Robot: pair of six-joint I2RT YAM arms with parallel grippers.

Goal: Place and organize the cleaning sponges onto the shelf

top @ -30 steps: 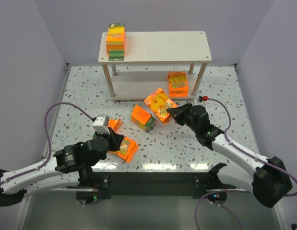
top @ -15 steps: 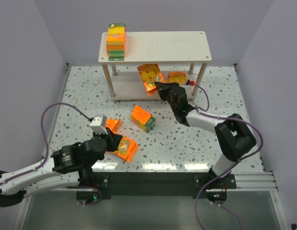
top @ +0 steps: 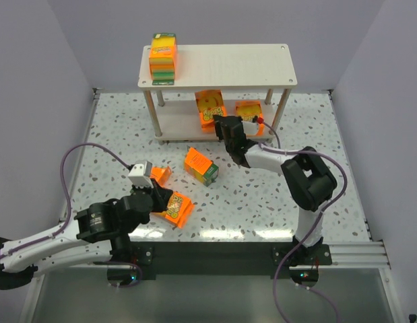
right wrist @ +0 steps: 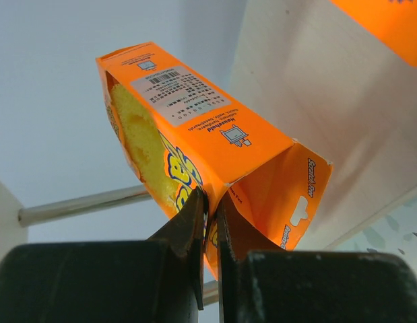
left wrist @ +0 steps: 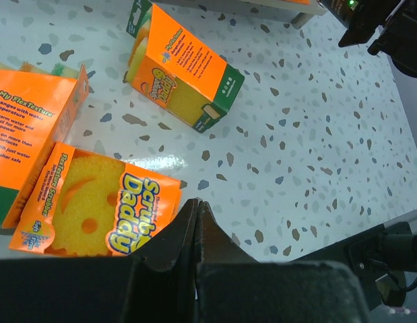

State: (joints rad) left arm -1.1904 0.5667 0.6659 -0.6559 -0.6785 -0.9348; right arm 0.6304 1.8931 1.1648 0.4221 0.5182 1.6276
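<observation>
The pale wooden shelf (top: 221, 64) stands at the back. One sponge pack (top: 162, 57) stands on its top board at the left, and another (top: 249, 112) sits on the lower board at the right. My right gripper (top: 222, 124) is shut on the edge flap of an orange pack (right wrist: 195, 128), holding it tilted over the lower board (top: 210, 108). My left gripper (left wrist: 197, 203) is shut and empty, its tips just off the right edge of a flat pack (left wrist: 93, 215) on the table. Two more packs lie near it, one beside it (left wrist: 33, 131) and one further off (left wrist: 184, 70).
The shelf's underside (right wrist: 343, 114) and a thin leg (right wrist: 80, 205) are close around the held pack. The loose pack (top: 201, 165) lies mid-table in front of the shelf. Purple walls enclose the speckled table (top: 262, 202) on three sides.
My right arm lifted a pack from the table and carried it back to the shelf's lower board. My left arm has barely moved.
</observation>
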